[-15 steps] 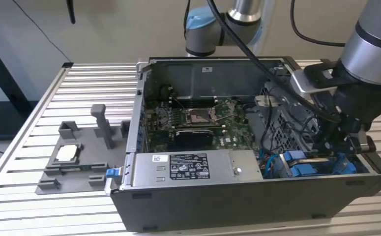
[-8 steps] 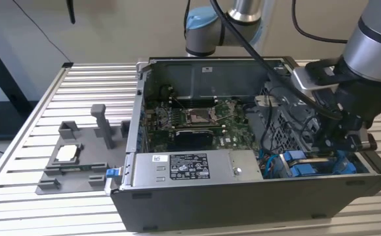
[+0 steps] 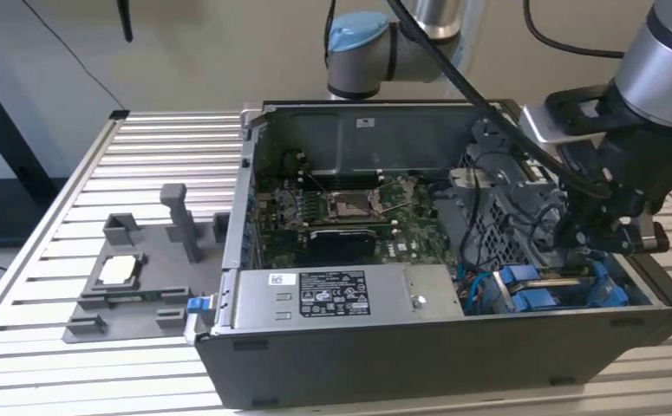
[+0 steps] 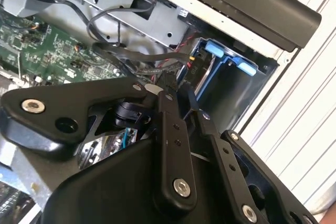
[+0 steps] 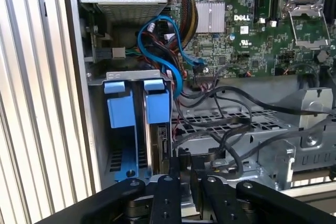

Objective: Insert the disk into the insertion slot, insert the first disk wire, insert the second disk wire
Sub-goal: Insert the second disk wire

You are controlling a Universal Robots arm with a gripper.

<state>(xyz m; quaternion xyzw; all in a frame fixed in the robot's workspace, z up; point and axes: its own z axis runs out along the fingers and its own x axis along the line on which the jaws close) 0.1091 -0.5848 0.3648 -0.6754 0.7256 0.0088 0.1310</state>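
Gripper (image 3: pixel 596 247), exterior view right of centre, lowered inside the computer case (image 3: pixel 428 364); jaws pressed nearly together above the disk (image 5: pixel 157 148), which stands on edge in the blue-latched insertion slot (image 5: pixel 123 124).

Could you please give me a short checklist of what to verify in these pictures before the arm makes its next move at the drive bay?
1. Gripper is positioned over the insertion slot, at the exterior view's right end of the case: ok.
2. Disk is standing edge-on in the slot between the blue latches: ok.
3. Disk is pushed fully home: cannot tell, since its lower end is hidden behind the gripper.
4. Black cables beside the bay are kept off the gripper's path: not ok; they loop close to the fingers.
5. What the gripper holds: cannot tell.
6. Blue cable leaves the slot's opening free: ok.
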